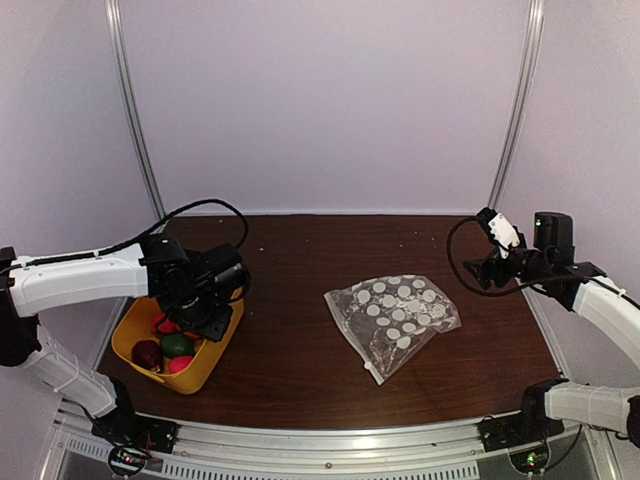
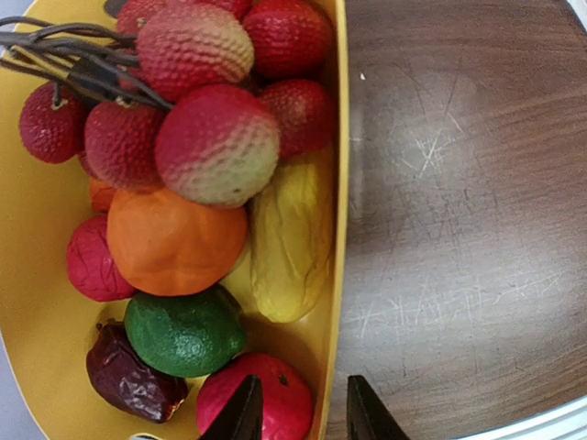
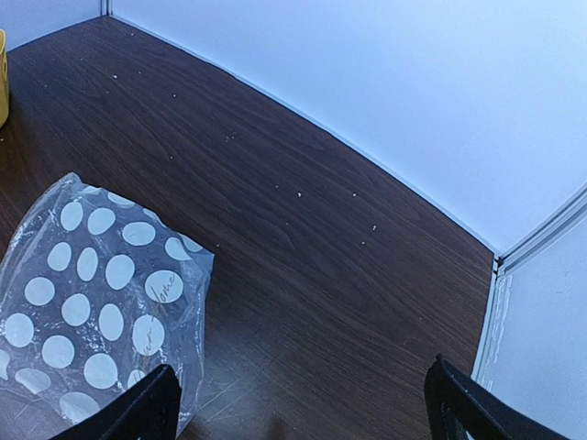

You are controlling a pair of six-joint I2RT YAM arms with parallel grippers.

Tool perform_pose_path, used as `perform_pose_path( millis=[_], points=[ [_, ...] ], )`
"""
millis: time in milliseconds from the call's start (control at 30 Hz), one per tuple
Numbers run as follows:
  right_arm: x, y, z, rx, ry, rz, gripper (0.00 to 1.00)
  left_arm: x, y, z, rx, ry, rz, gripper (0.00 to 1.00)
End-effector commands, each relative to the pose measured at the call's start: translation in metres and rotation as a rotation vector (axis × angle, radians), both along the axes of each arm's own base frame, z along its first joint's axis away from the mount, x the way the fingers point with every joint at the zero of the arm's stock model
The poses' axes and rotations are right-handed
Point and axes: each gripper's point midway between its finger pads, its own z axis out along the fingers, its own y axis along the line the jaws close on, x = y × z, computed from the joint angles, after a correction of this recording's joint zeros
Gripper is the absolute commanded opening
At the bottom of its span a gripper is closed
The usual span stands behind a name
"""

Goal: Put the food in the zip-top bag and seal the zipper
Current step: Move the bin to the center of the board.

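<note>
The dark wooden table [image 1: 300, 340] carries the polka-dot zip-top bag [image 1: 393, 315], lying flat right of centre. At left, the yellow tub [image 1: 203, 374] holds all the food [image 2: 183, 238]. The left gripper [image 2: 303, 417] straddles its wall, jaws narrowly apart. The right gripper [image 3: 303, 412] hovers wide open near the bag.

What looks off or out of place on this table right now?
Nothing is spilled or broken. One oddity: the left pincer straddles the yellow tub at its rim, one finger over the red fruit, the other outside over the table, rather than bracketing food. A few white specks dot the table.
</note>
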Motion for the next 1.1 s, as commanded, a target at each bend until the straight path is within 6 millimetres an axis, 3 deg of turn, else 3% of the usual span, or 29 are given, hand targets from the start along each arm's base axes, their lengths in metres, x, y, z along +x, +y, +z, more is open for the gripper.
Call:
perform_pose_path(
  millis=[0,200,500,700,900,1067],
  points=[
    [-0.005,0.000,-0.006,-0.003,0.016,0.003,0.94,0.008,-0.025,-0.014,-0.097,0.034,-0.054,0.29],
    [-0.005,0.000,-0.007,-0.006,0.016,0.006,0.94,0.026,-0.044,-0.022,-0.057,0.028,-0.165,0.00],
    [-0.005,0.000,-0.007,-0.007,0.016,0.007,0.94,0.086,-0.115,0.012,-0.034,-0.176,-0.548,0.00],
    [-0.005,0.001,-0.007,-0.003,0.021,0.012,0.94,0.112,-0.159,0.014,0.047,-0.296,-0.875,0.00],
    [-0.005,0.003,-0.012,0.001,0.038,0.021,0.94,0.145,-0.183,0.007,0.211,-0.411,-1.058,0.00],
    [-0.005,0.003,-0.013,0.002,0.043,0.019,0.94,0.190,-0.182,0.010,0.259,-0.459,-1.068,0.00]
  ],
)
